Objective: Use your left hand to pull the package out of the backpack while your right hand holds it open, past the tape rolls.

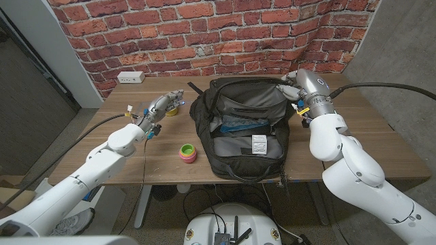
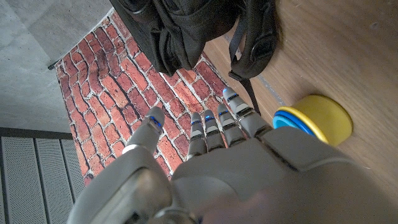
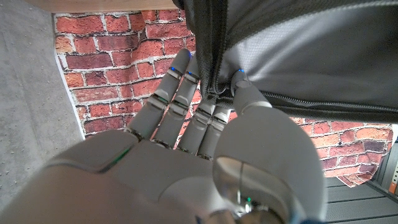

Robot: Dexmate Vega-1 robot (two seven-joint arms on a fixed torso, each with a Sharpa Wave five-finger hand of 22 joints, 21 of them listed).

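Observation:
The black backpack (image 1: pixel 238 129) lies open in the middle of the table, and a blue package (image 1: pixel 240 124) shows inside its mouth. My right hand (image 1: pixel 291 86) grips the bag's upper rim at the far right corner; in the right wrist view the thumb and fingers (image 3: pixel 205 106) pinch the zippered edge (image 3: pixel 214 74). My left hand (image 1: pixel 163 103) hovers left of the backpack, fingers stretched out and holding nothing. It is beside a yellow and blue tape roll (image 1: pixel 173 109), which also appears in the left wrist view (image 2: pixel 316 118) near the fingertips (image 2: pixel 214 124).
A second tape roll (image 1: pixel 187 152), pink, green and yellow, stands near the front edge, left of the bag. A white power strip (image 1: pixel 129 77) lies at the back left. The brick wall runs behind the table (image 1: pixel 368 143).

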